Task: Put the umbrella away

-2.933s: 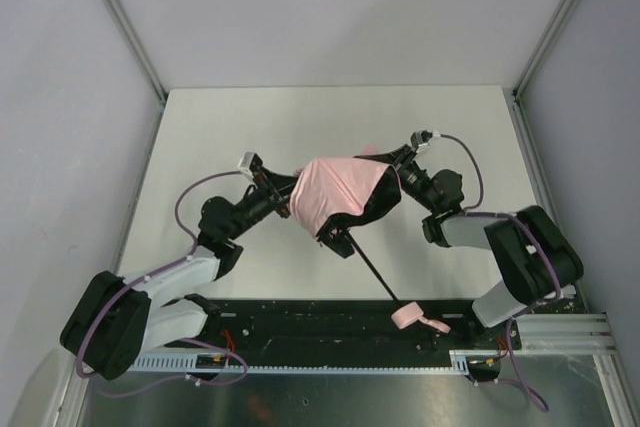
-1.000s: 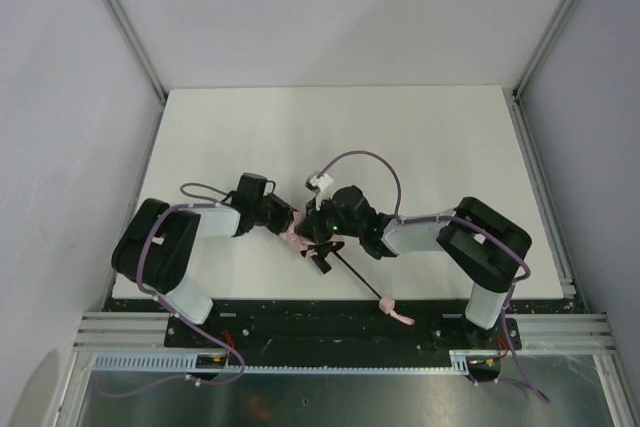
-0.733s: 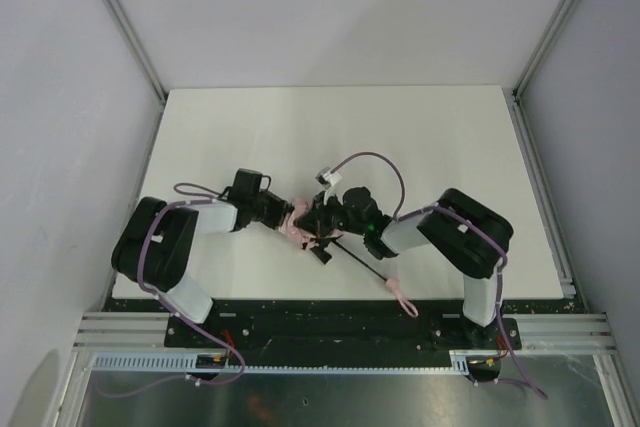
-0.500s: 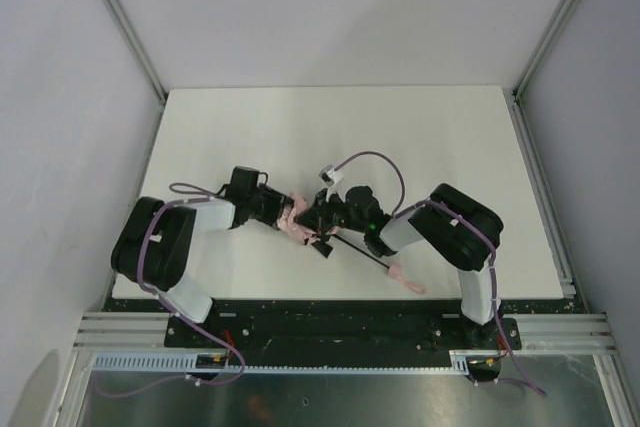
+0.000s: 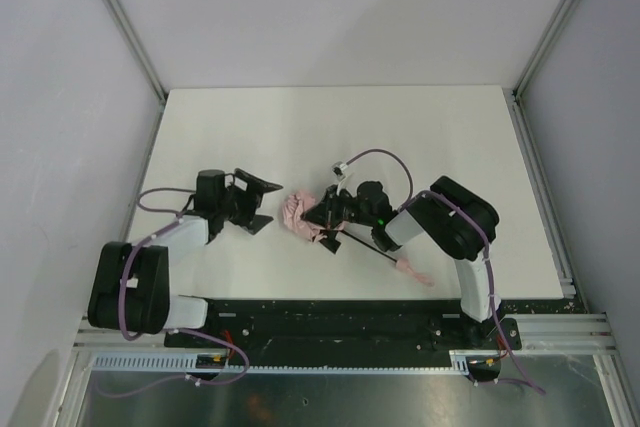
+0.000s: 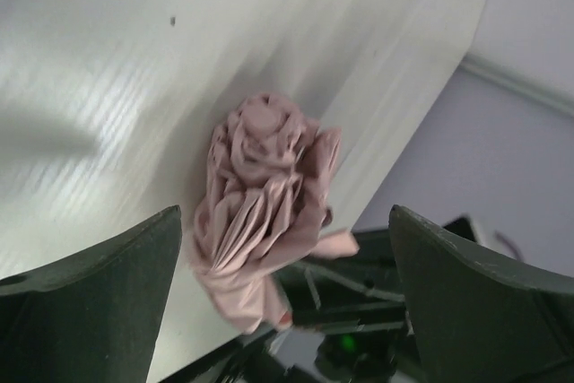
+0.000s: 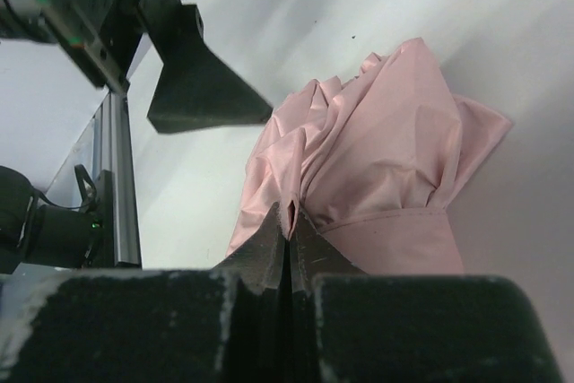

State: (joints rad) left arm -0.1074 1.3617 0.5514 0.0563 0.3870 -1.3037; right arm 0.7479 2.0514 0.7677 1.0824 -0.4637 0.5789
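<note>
1. The left hand (image 5: 266, 205) sits left of centre in the top view. Its two fingers are spread wide and hold nothing. It points to the right at the umbrella, with a strip of bare bench (image 5: 300, 137) between them.
2. There is one umbrella (image 5: 299, 215). Its pale pink fabric is bunched into a crumpled wad lying on the white bench at the middle of the top view. In the left wrist view the wad sits at frame centre, past both fingertips and touching neither (its folds curl like a rosette).
3. The right hand (image 5: 324, 217) is at the right side of the wad. Its fingers (image 7: 265, 253) are pressed together on a fold of the pink fabric; the right wrist view shows the pinch at bottom centre, with the cloth billowing above it.
4. One thin black shaft (image 5: 362, 249) runs from the wad down to the lower right. It ends at one small pink handle (image 5: 410, 272), which lies on the bench near its lower edge, below the right arm.
</note>
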